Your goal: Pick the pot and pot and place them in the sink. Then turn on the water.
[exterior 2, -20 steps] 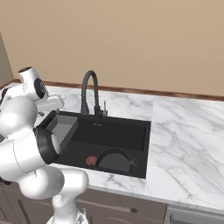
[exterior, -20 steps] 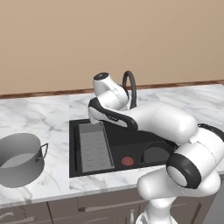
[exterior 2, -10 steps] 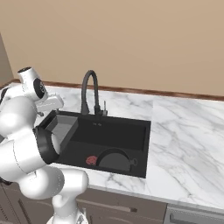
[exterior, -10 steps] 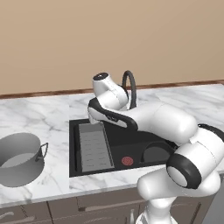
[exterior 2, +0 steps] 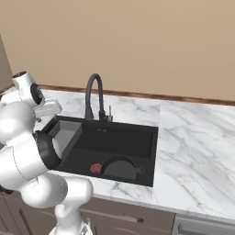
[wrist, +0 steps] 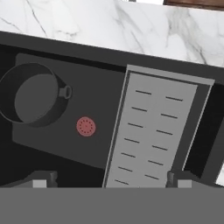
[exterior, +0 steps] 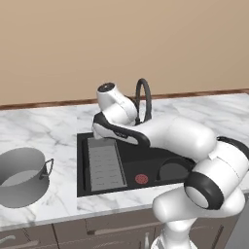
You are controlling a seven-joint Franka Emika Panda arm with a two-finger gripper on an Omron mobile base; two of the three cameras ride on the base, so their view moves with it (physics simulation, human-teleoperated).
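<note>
The wide grey metal pot stands upright on the marble counter, left of the sink. The dark pot sits inside the basin at its right end, seen again and from above. My gripper hangs over the sink's left part, above the grey ribbed tray, with its fingertips wide apart: open, holding nothing. From the left base view the hand sits at the basin's back left corner, well right of the grey pot.
A black gooseneck faucet rises behind the sink, close to my arm. A red drain lies between the dark pot and the tray. White marble counter spreads to the right of the basin.
The arm has swung a little to the left over the sink. Both pots stay where they were, and the gripper stays open.
</note>
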